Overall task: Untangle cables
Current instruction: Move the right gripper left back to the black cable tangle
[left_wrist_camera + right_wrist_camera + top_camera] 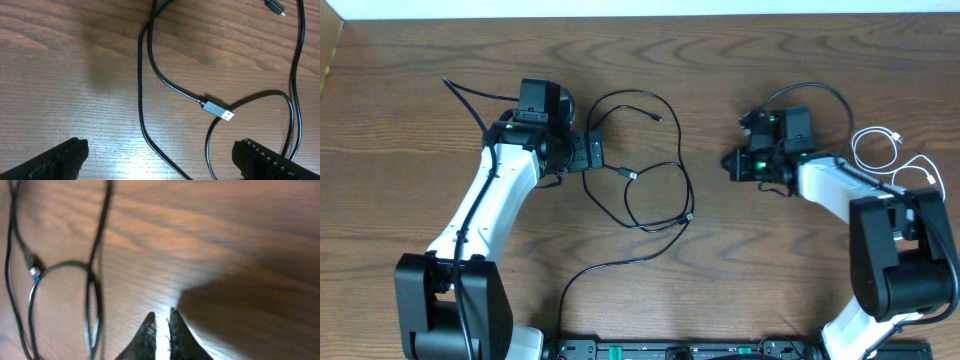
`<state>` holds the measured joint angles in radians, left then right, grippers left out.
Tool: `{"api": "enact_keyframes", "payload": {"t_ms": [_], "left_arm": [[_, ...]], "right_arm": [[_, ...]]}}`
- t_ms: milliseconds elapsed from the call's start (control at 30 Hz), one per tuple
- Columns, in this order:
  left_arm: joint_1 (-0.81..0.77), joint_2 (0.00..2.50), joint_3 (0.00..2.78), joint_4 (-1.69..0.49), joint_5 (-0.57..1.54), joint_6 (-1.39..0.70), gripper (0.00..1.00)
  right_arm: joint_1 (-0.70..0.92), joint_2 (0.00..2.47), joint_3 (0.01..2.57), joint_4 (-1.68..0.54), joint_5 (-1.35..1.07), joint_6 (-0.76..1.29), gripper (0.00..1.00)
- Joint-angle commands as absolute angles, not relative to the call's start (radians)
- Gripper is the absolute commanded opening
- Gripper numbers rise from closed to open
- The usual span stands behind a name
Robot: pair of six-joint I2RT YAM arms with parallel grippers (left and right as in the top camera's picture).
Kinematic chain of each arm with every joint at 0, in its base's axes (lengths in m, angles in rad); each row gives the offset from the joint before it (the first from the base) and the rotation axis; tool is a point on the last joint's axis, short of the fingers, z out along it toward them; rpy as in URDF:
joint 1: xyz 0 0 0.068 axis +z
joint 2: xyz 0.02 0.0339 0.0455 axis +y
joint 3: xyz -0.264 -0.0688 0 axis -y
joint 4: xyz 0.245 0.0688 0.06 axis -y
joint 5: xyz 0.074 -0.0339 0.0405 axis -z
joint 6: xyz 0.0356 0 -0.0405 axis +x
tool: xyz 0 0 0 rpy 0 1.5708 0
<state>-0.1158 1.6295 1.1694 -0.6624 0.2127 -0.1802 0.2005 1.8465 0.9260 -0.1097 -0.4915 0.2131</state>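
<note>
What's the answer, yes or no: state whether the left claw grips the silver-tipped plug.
No: the left claw stands wide open, and the silver-tipped plug lies untouched on the table ahead of it.

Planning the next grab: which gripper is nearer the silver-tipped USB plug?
Left. The left gripper, open, sits right beside the USB plug; the right gripper, shut, is across the black cable loops.

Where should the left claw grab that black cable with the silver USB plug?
By the USB plug, on its black housing just behind the silver tip, coming straight down and straddling its width: it is rigid and lies flat on the table.
</note>
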Motion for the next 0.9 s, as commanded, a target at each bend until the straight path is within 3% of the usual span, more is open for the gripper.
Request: {"api": "enact_keyframes", "payload": {"t_ms": [0, 467, 700, 867], "left_arm": [[-0.112, 1.633, 1.176, -0.666, 0.224, -0.181, 0.98], [-0.112, 1.633, 1.176, -0.666, 0.224, -0.181, 0.98], [-0.112, 1.633, 1.176, -0.666, 0.224, -0.181, 0.98], [-0.112, 1.633, 1.176, -0.666, 0.224, -0.181, 0.98]], "right_arm": [[0.247, 1.859, 0.92, -0.103, -0.5, 0.2, 0.13], [0.388, 1.859, 0.92, -0.082, -0.499, 0.2, 0.2], [0.407, 1.859, 0.92, -0.082, -0.463, 0.201, 0.4], [0.434, 1.859, 0.919, -0.086, -0.387, 0.201, 0.18]]}}
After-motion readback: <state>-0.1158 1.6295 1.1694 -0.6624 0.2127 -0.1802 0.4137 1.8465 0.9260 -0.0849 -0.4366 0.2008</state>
